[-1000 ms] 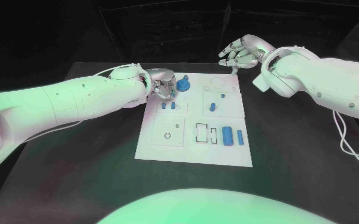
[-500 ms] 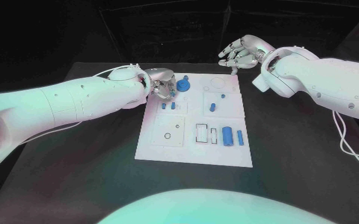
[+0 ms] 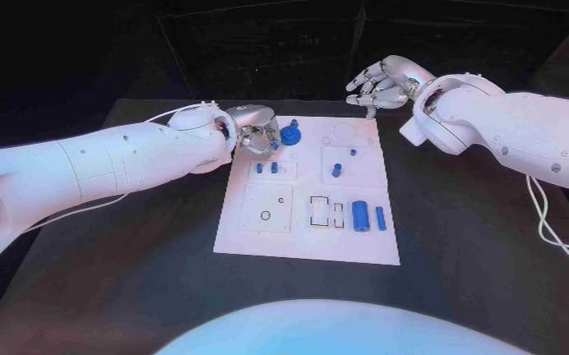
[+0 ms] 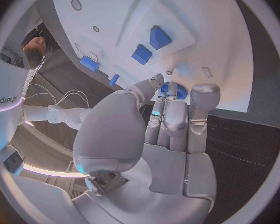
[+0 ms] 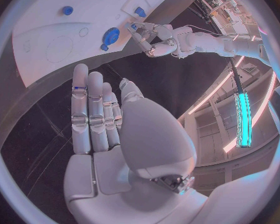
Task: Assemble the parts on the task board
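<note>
The white task board point(image 3: 303, 240) lies in the middle of the black table. My left hand point(image 3: 255, 135) hovers over the board's far left corner, its thumb and fingers pinching a small blue part point(image 4: 169, 90). Just right of it a round blue part point(image 3: 290, 134) sits on the board, a little apart from the fingertips point(image 5: 135, 27). Two small blue pegs point(image 3: 259, 168) stand just nearer than the hand. My right hand point(image 3: 377, 84) is raised beyond the board's far right corner, fingers close together and holding nothing.
More blue parts sit on the board: a short piece point(image 3: 337, 168) in the right middle panel, and a cylinder point(image 3: 359, 213) beside a bar point(image 3: 381, 218) near the front right. Bare black table point(image 3: 131, 273) surrounds the board.
</note>
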